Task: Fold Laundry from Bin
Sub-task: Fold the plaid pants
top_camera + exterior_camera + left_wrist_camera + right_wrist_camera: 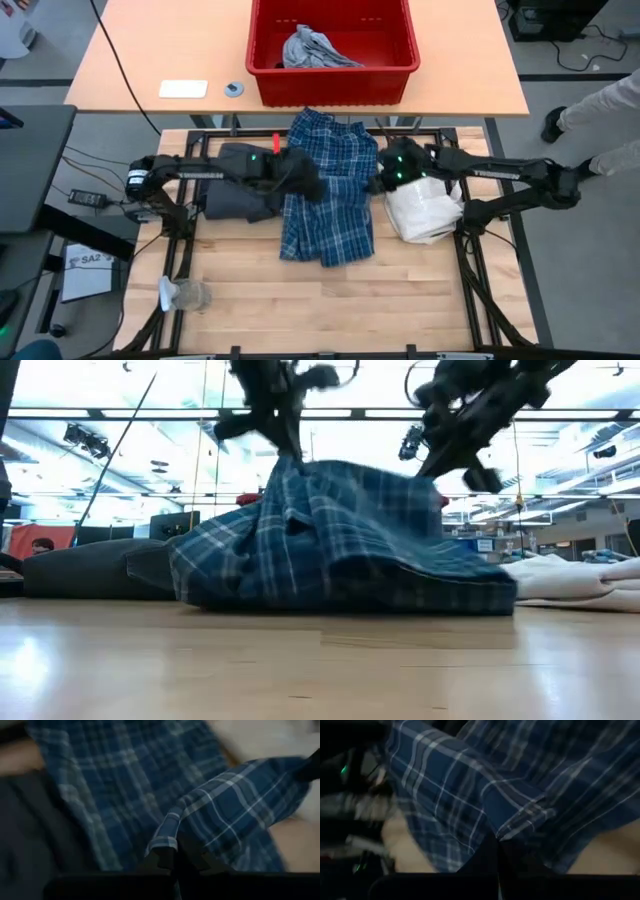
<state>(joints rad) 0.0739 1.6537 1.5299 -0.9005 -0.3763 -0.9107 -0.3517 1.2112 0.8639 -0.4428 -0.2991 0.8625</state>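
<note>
pale wooden planks make up the work surface (300, 300), with a second tan surface (180, 50) beyond it and a bright ceiling-lit room behind in the low view. on the planks, between the two arms, lies the blue-and-white plaid garment (330, 190), spread from the far edge toward the middle and bunched upward where both arms hold it; the low view shows it heaped into a peak (340, 530). the left end effector (172, 857) is pressed together on a fold of the plaid garment's edge, at the garment's left side in the high view (305, 180). the right end effector (497, 845) is likewise pinching a hemmed edge of the plaid garment, at its right side (380, 180). just left of the plaid garment, touching it, lies a dark grey garment (235, 195), partly under the left arm. just right of the plaid garment sits a white fabric bag (425, 215), under the right arm. the red bin (332, 50) stands on the far tan surface, just beyond the plaid garment, with a light grey piece (312, 48) crumpled inside it. near the bin are a white flat object (183, 89) and a small round thing (234, 89). a person's legs (600, 115) show at the right edge of the high view.
</note>
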